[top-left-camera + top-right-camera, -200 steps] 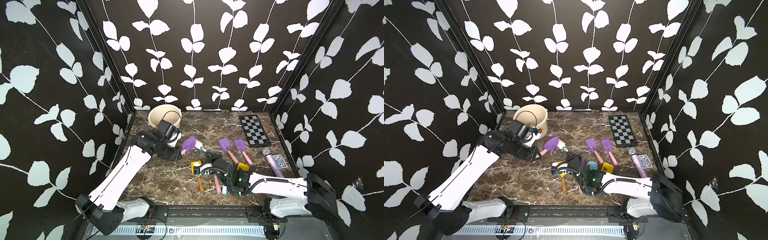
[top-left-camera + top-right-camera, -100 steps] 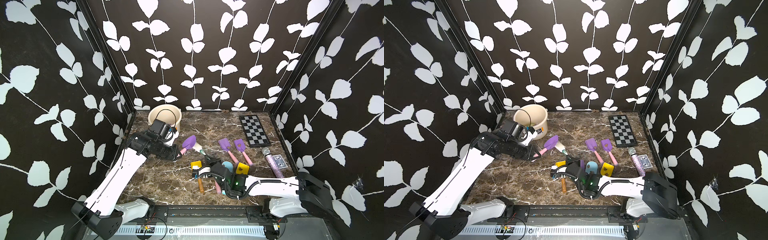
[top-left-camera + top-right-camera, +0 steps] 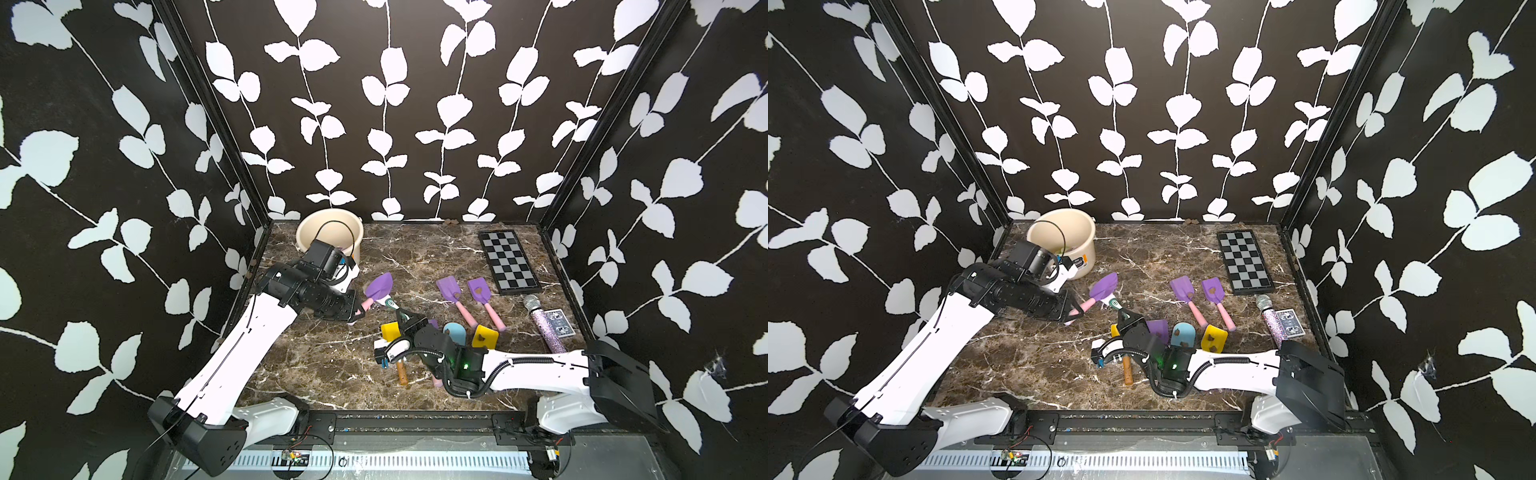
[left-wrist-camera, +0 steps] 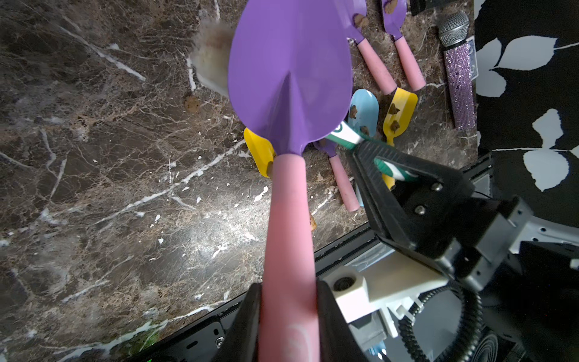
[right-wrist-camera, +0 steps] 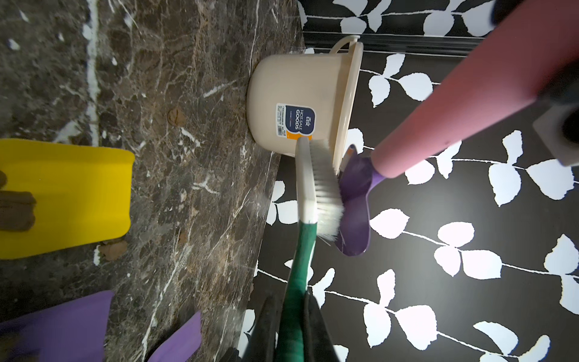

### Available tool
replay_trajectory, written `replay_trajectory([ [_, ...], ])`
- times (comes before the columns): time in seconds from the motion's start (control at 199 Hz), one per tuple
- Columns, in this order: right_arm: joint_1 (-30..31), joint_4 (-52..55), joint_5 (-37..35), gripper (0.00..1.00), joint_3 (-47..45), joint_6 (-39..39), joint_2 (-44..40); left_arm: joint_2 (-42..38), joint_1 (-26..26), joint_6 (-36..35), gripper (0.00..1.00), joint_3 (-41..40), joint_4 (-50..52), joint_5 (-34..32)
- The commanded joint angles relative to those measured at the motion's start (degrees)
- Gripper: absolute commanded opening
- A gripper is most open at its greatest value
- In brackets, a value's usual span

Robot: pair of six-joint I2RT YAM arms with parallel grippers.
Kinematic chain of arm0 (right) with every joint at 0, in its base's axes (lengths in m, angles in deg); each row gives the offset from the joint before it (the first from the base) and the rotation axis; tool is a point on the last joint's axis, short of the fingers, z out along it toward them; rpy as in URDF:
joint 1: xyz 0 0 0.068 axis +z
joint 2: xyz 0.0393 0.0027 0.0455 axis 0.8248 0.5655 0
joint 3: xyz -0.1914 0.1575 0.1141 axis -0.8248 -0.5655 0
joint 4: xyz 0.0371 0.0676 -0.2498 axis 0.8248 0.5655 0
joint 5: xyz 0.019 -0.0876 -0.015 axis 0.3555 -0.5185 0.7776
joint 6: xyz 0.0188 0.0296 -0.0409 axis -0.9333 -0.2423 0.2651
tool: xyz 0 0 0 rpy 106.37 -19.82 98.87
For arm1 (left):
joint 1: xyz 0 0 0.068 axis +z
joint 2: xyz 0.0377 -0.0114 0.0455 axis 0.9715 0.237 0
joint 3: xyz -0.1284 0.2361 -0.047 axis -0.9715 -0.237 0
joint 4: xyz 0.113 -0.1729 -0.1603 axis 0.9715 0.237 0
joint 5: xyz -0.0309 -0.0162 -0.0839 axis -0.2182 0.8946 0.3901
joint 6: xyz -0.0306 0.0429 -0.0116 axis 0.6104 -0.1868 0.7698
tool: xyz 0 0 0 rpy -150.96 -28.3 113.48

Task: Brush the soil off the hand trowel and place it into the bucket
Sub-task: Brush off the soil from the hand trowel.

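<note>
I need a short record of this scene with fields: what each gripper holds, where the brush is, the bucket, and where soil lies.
left gripper: shut on the pink handle of the purple trowel, lifted off the table
right gripper: shut on the green handle of the brush
brush: bristles against the trowel blade
bucket: upright, far left corner, trowel not in it
soil: clumps on the other trowels lying on the table

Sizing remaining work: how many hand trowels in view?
7. Purple trowel in the left gripper; two purple spades mid-table; yellow scoop, small purple trowel, blue scoop, second yellow scoop near the right gripper. Bucket may hide more.
</note>
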Motion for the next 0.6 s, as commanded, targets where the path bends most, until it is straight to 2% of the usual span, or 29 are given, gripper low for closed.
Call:
replay_trajectory([
  [0.0,-2.2,-5.6,-3.2,0.00,2.0,0.4,-0.5,-0.4,0.4,-1.1,0.00,0.1,0.8,-0.2],
  [0.11,-5.0,-6.0,-4.0,0.00,0.5,-6.5,-1.0,-0.7,0.7,-1.8,0.00,0.4,0.5,-0.6],
  [0.301,-10.1,2.6,-2.3,0.00,0.6,-29.6,-3.1,-2.2,0.7,-2.6,0.00,0.1,-1.9,-2.7],
  [0.457,-15.3,18.9,11.1,0.00,5.9,-51.8,-6.7,-3.0,0.6,-3.3,0.00,-3.0,-5.4,-6.3],
  [0.597,-19.3,26.5,24.9,0.00,11.4,-69.4,-8.1,-3.8,0.6,-1.9,0.00,-8.0,-12.0,-6.0],
])
